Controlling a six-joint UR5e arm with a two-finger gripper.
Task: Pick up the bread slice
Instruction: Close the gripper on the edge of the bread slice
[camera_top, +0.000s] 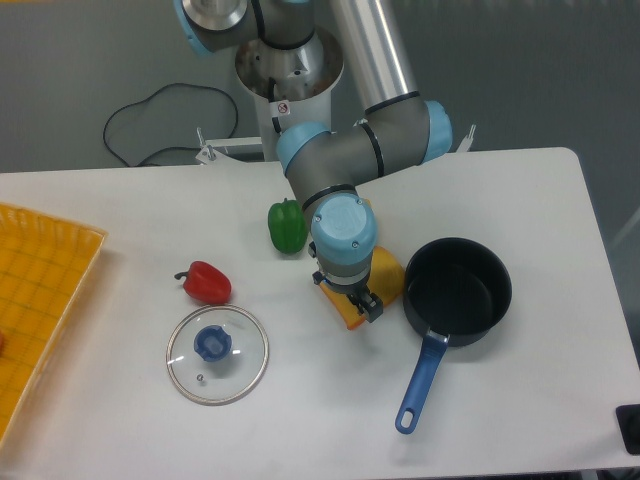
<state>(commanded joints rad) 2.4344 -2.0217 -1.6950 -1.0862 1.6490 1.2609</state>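
Flat yellow-orange bread slice with a darker orange crust edge (385, 278), lying on the white table (520, 400), mostly hidden under the arm's blue-capped wrist, with one corner showing at the lower left and a rounded part at the right, just beside the pot. Black two-finger gripper (362, 303) down at the slice's lower edge, fingers too small and hidden to tell whether spread or closed, or whether touching the slice. To the right, black round saucepan with a blue handle (456, 292), upright. To the upper left of the slice, green toy bell pepper (287, 227), beside the arm. Farther left, red toy bell pepper (207, 283), and just below it a round glass lid with a blue knob (217, 354), flat on the table. At the far left edge, yellow woven tray (40, 290). On the robot's base, small round red-and-white sticker (282, 108), not readable. No other writing legible.
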